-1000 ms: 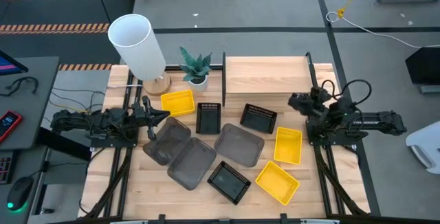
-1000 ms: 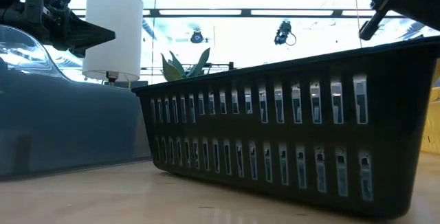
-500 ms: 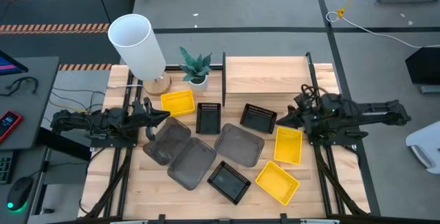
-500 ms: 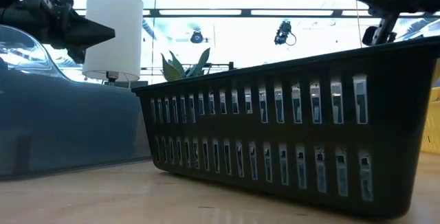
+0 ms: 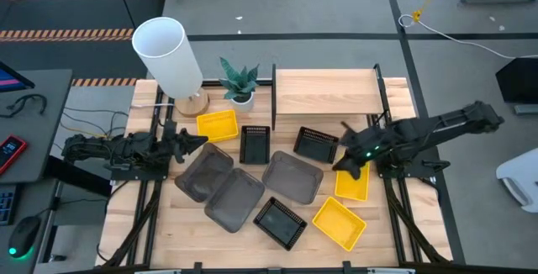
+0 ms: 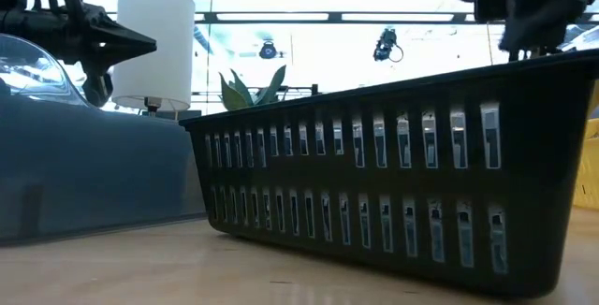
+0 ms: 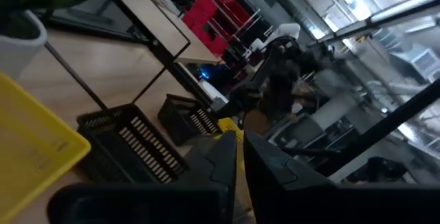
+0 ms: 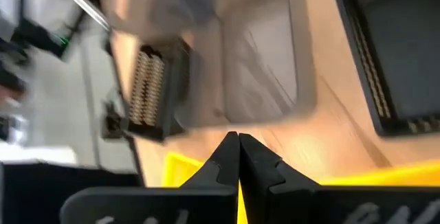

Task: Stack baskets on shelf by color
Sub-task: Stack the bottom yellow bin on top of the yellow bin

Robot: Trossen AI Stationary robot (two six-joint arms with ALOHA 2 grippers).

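Observation:
In the high view, three yellow baskets (image 5: 217, 124) (image 5: 353, 178) (image 5: 340, 223), three smoky grey ones (image 5: 204, 173) (image 5: 235, 199) (image 5: 292, 177) and three black mesh ones (image 5: 255, 144) (image 5: 317, 144) (image 5: 279, 222) lie flat on the tabletop. The light-wood shelf (image 5: 326, 92) stands at the far edge. My right gripper (image 5: 347, 161) is shut and hovers over the far-left corner of the right-hand yellow basket; its wrist view shows the shut fingers (image 8: 238, 143) over bare wood. My left gripper (image 5: 198, 140) is shut and sits beside the leftmost grey basket.
A tall white lamp (image 5: 168, 54) and a small potted plant (image 5: 239, 83) stand at the far left, next to the shelf's black uprights (image 5: 273, 97). In the low view, a black mesh basket (image 6: 393, 183) fills the foreground. Bare wood shows along the near edge.
My right arm has stretched out from the table's right edge toward the left and near side. Its gripper has come down from beside the shelf's right upright to the right-hand yellow basket's far corner. The baskets have stayed where they were.

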